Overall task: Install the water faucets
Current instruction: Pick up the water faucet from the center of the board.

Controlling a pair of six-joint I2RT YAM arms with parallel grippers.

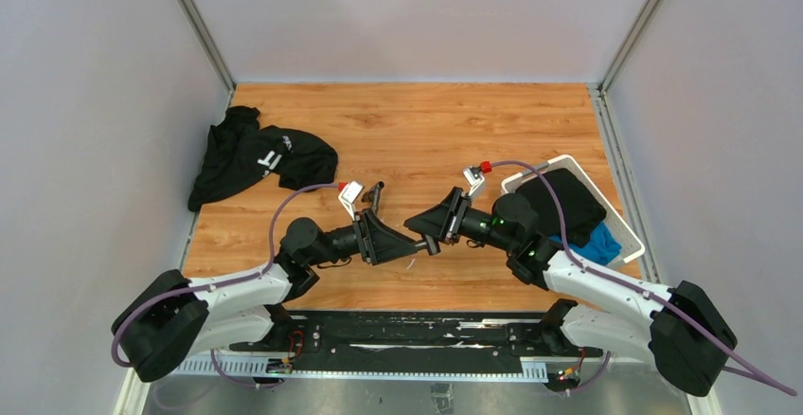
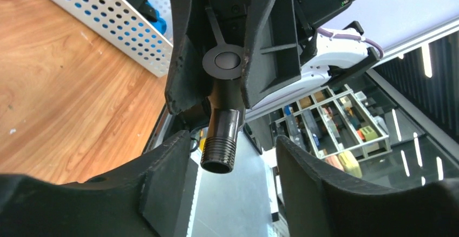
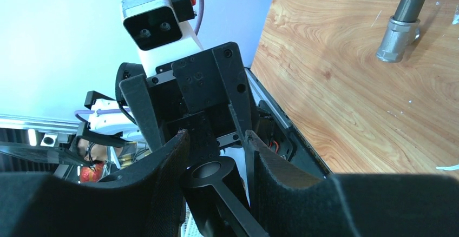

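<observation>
Right wrist: claw [image 3: 215, 139] (half-open) around faucet [image 3: 209, 175]

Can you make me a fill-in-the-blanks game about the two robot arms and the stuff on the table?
The right end effector is shut on a small dark metal ___.
The left end effector has its jaws ___, gripping nothing.
The white basket sits on the ___ side of the table.
Missing words: faucet piece; open; right.
</observation>
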